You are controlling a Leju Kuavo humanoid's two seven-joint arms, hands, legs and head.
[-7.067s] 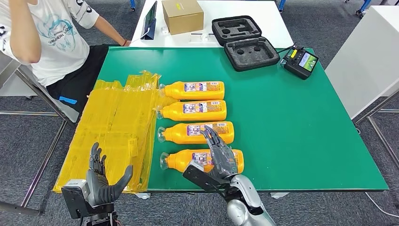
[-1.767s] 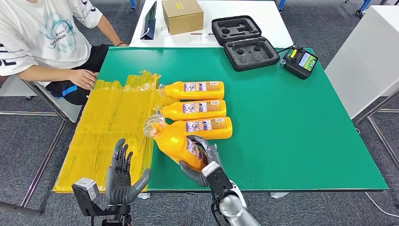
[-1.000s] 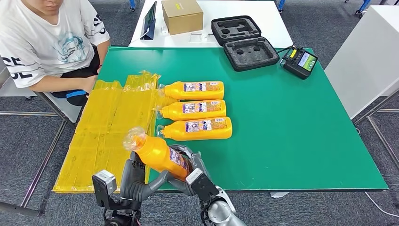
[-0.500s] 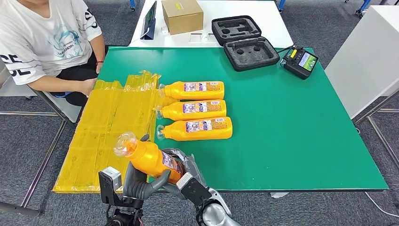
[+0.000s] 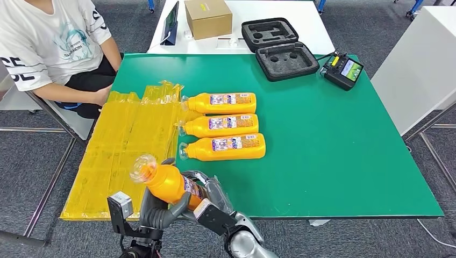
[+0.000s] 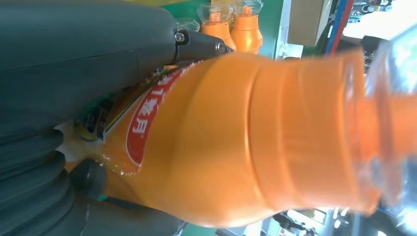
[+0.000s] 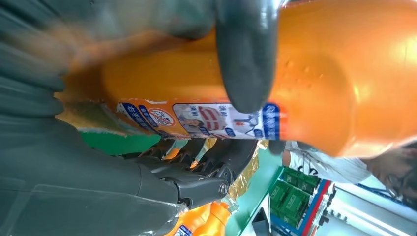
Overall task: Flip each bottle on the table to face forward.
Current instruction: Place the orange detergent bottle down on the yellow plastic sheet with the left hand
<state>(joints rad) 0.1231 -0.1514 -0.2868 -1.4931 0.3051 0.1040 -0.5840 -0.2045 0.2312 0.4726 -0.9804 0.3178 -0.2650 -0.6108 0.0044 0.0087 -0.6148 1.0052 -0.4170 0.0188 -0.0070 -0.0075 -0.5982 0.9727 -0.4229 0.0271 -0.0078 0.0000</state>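
Bright, even light with soft shadows; both wrist views blurred at close range

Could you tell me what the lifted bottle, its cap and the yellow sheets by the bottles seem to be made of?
Lifted bottle: likely glossy orange plastic, with highlights and moulded ridges in the left wrist view. Its cap: clear plastic, seemingly; the orange neck shows through. Yellow sheets: probably thin translucent plastic film, shiny and wrinkled, with folds. Printed label: paper or film, unclear.
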